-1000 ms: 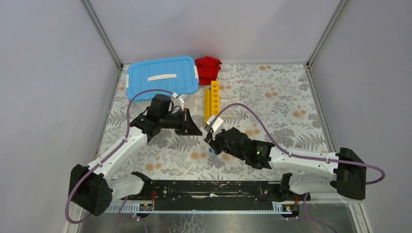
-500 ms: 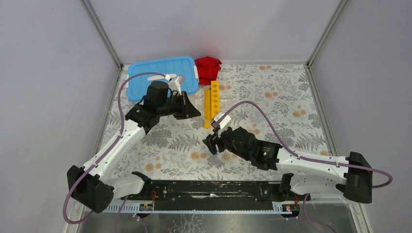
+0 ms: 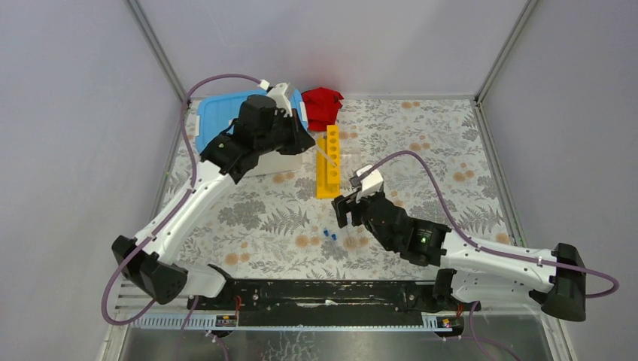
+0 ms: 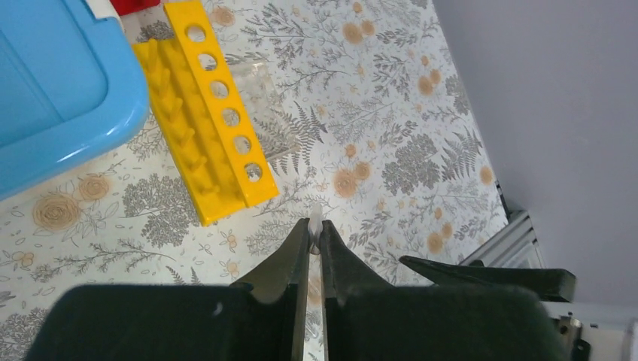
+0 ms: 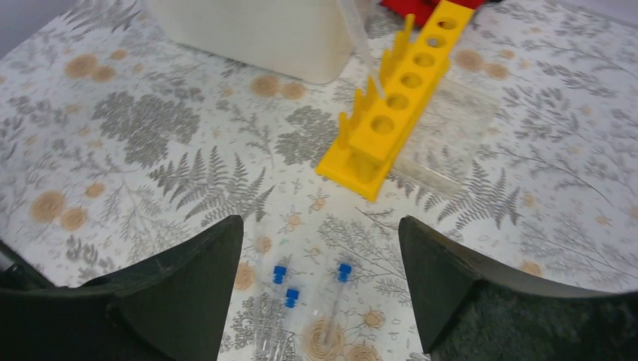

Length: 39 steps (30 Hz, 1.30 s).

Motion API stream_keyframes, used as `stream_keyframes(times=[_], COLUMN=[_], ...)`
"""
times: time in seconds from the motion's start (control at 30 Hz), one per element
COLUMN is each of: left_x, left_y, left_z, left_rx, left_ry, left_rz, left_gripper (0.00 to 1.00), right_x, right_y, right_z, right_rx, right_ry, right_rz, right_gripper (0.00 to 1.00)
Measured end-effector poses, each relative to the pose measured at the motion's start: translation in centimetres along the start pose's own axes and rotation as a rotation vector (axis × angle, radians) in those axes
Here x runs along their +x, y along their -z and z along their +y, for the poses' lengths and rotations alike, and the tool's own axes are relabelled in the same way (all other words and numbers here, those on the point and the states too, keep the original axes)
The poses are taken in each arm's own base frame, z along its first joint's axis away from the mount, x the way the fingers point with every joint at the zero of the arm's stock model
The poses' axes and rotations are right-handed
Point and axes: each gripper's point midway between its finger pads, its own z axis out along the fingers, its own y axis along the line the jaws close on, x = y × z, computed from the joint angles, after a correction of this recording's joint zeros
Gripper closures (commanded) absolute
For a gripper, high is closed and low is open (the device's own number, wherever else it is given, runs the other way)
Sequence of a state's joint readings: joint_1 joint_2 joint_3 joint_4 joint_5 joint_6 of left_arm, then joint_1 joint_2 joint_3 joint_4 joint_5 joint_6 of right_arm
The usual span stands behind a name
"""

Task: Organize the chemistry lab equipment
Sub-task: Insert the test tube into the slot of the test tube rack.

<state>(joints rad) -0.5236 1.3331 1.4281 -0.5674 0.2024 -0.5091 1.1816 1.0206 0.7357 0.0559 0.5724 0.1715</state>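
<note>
My left gripper [image 3: 314, 147] [image 4: 315, 226] is shut on a small clear tube [image 4: 316, 216] and hangs by the long yellow holed rack [image 3: 327, 162] [image 4: 218, 113]. In the right wrist view that tube [image 5: 361, 45] slants down over the rack [image 5: 406, 86]. A clear tube holder [image 5: 444, 139] lies flat beside the rack. Three blue-capped tubes [image 5: 292, 297] [image 3: 329, 235] lie on the table under my right gripper [image 5: 320, 226] [image 3: 347, 209], which is open and holds nothing. The white blue-lidded tub [image 3: 226, 120] stands at the back left, partly behind my left arm.
A red cloth [image 3: 322, 105] lies at the back, next to the tub and the rack's far end. The tub's white wall [image 5: 256, 34] stands close to the left of the rack. Grey walls enclose the table on three sides.
My left arm has lifted and swung back, carrying the tube to the rack. My right gripper has opened and drawn away to the right, uncovering the blue-capped tubes on the table.
</note>
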Motion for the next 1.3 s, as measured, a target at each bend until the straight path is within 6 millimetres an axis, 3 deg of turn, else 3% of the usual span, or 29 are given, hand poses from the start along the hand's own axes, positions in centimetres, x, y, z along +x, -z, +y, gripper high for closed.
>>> stream_keyframes(times=[0.2,0.47,0.73,0.93,1.1,1.3], left_x=[-0.7,-1.9,-2.6,-2.2,-3.1,-5.5], left_y=[-2.9,-7.0,-11.5,-14.5,-15.7,-15.8], left_z=[-1.7,-2.5,-0.6,1.9,3.3,4.4], left_rx=[-0.046,-0.149,-0.298,-0.421,-0.496,-0.527], left_ry=[-0.047,-0.115,-0.192,-0.242,-0.274,-0.271], left_rz=[0.003,-0.017,-0.034,-0.033,-0.058,-0.107], left_gripper=[1.0,1.0,1.0,1.0,1.0,1.0], right_x=[-1.5,-0.3,1.0,1.8,2.1,3.1], right_y=[1.2,2.2,3.4,3.4,3.2,2.5], right_z=[-3.5,-7.0,-10.4,-11.5,-11.9,-12.4], right_rx=[0.172,0.357,0.476,0.508,0.524,0.54], right_ry=[-0.062,-0.077,-0.136,-0.137,-0.139,-0.133], right_rz=[-0.063,-0.041,-0.06,-0.052,-0.05,-0.029], right_gripper=[0.15,0.16,0.17,0.17,0.17,0.17])
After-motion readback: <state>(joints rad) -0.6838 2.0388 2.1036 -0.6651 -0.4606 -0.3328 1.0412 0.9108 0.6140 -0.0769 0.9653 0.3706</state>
